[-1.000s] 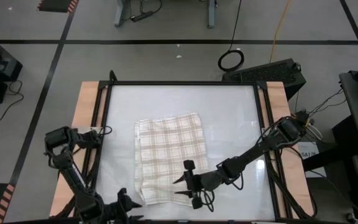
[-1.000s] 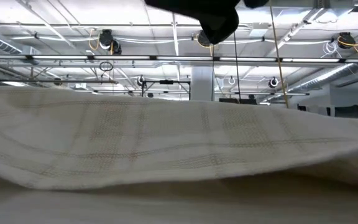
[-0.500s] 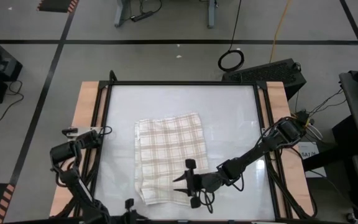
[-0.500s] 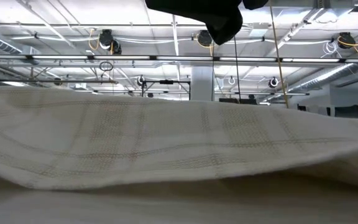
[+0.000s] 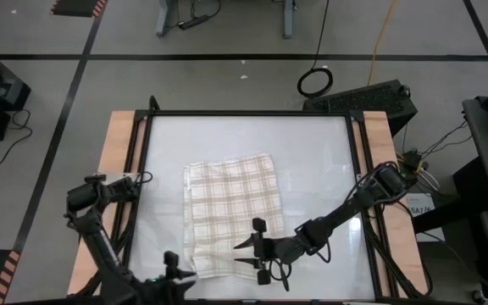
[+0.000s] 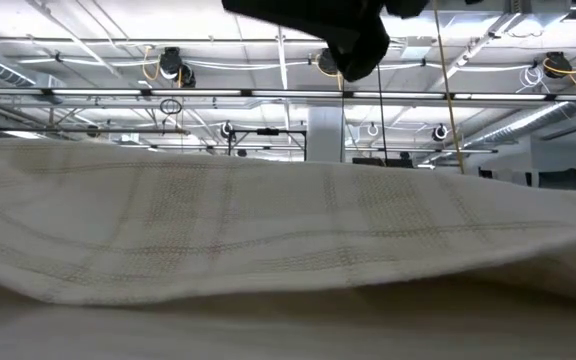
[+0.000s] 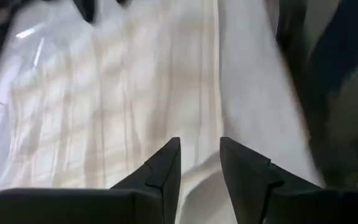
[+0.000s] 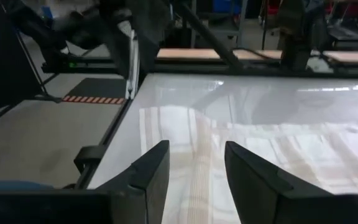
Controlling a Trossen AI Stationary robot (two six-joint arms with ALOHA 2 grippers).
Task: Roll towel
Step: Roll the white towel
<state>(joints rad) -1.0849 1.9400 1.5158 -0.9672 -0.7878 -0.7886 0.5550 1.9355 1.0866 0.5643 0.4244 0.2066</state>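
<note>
The towel [image 5: 231, 207], cream with a beige-brown plaid, lies flat near the middle of the white table, and its near edge is close to the table's near edge. In the low view the towel [image 6: 268, 230] fills the foreground. My left gripper [image 5: 174, 264] is at the towel's near left corner. In its wrist view my left gripper [image 7: 199, 163] is open by a narrow gap, with the towel [image 7: 123, 93] beyond it. My right gripper [image 5: 242, 252] hovers over the towel's near right part. It [image 8: 196, 163] is open, pointing across the towel [image 8: 241, 143].
A black frame [image 5: 142, 169] with wooden side strips borders the white table top [image 5: 312, 161]. Bare table lies on the towel's far, left and right sides. On the floor beyond the far edge are a cable coil [image 5: 314, 82] and a dark box [image 5: 371, 97].
My left gripper has rolled about its own axis and risen a little by the towel's near left corner. The towel lies as before.
</note>
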